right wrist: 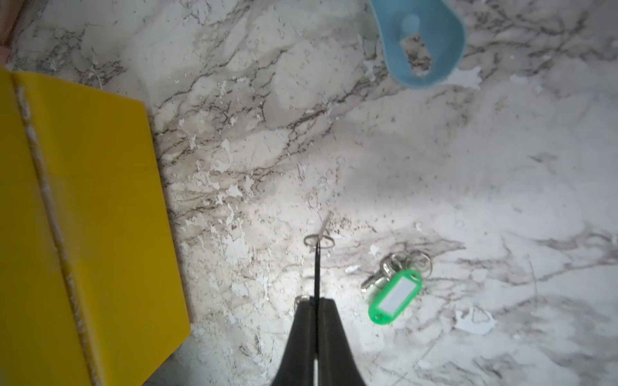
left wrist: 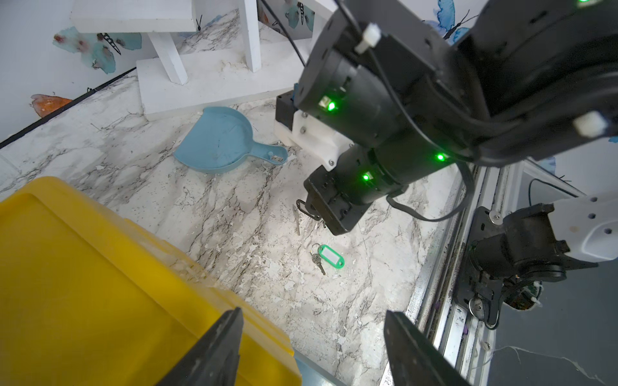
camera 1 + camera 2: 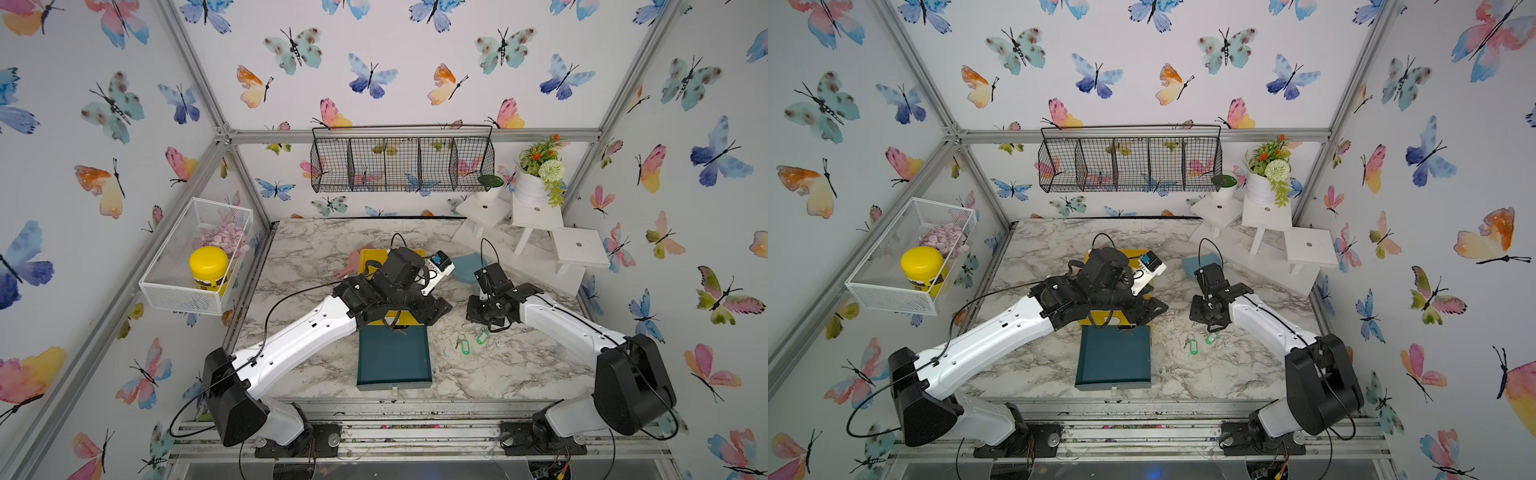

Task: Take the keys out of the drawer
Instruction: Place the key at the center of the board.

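Observation:
The teal drawer [image 3: 392, 361] [image 3: 1113, 359] stands pulled out of the yellow cabinet [image 3: 405, 318] [image 2: 100, 284] [image 1: 83, 217]. Two keys with green tags [image 3: 462, 345] [image 3: 482, 336] [image 3: 1192, 346] lie on the marble to its right; one shows close up [image 1: 394, 294] [image 2: 329, 255]. My right gripper [image 1: 316, 302] [image 2: 329, 214] [image 3: 490, 324] hangs just above them, shut on a black-tagged key [image 1: 316, 267] [image 2: 302, 209] whose ring dangles. My left gripper [image 2: 314, 331] [image 3: 436, 309] is open and empty over the cabinet's right edge. A small dark item [image 3: 398, 330] at the drawer's back is unclear.
A blue dustpan [image 2: 220, 140] [image 3: 465, 268] lies behind the right gripper. White stepped stands [image 3: 536, 232] with a flower pot [image 3: 532, 183] fill the back right corner. A white wire basket [image 3: 195, 257] with a yellow-lidded jar hangs on the left wall, a black one [image 3: 401, 160] at the back.

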`<state>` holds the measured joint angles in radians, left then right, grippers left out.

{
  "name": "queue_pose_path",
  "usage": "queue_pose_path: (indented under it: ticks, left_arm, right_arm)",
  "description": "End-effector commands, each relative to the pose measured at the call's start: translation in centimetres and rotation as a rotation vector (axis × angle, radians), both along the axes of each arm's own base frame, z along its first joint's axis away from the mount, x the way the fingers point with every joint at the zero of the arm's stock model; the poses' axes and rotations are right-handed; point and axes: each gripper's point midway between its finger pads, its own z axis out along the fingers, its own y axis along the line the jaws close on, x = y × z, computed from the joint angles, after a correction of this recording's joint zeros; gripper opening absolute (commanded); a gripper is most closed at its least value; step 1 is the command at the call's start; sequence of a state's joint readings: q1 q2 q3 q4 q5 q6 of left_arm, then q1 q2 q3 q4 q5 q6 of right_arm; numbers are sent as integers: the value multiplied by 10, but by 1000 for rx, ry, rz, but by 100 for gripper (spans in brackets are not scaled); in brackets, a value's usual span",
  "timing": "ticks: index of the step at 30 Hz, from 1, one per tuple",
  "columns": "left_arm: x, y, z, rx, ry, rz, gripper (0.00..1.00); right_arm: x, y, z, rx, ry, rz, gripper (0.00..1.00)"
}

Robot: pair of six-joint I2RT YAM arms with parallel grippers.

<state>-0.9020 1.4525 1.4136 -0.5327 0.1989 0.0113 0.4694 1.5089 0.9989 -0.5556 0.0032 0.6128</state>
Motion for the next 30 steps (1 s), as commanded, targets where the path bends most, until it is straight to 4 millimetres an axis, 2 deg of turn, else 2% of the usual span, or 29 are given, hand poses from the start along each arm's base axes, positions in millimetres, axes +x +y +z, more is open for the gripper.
queue_pose_path:
  ticks: [1,5,6,11,15,18,22,26,28,30]
  left_arm:
    - [0,15,11,0,-21,35,73]
    - [-1,26,13,8,-40,55,73]
    - [-1,28,14,10,-50,57,73]
    - [-2,42,19,24,-103,74,73]
    - [-6,56,23,29,-145,87,73]
    - [-13,68,25,30,-174,81,73]
    - [-35,87,19,33,-234,20,73]
    - [-54,111,12,52,-326,-31,73]
    - [-61,122,12,67,-369,-43,73]
    - [-69,131,10,79,-400,-72,73]
  right_arm:
    - [19,12,-3,13,-32,72,6]
    - [25,12,-12,11,-31,67,25]
    - [26,12,-10,14,-36,66,27]
    - [33,15,16,27,-79,76,38]
    - [35,22,55,60,-136,122,39]
    - [31,29,94,102,-214,180,35]
    - [17,38,152,117,-373,297,27]
    - [-8,64,194,124,-506,481,25]
    - [-22,82,206,122,-541,575,24]
    - [-38,103,212,125,-558,670,19]
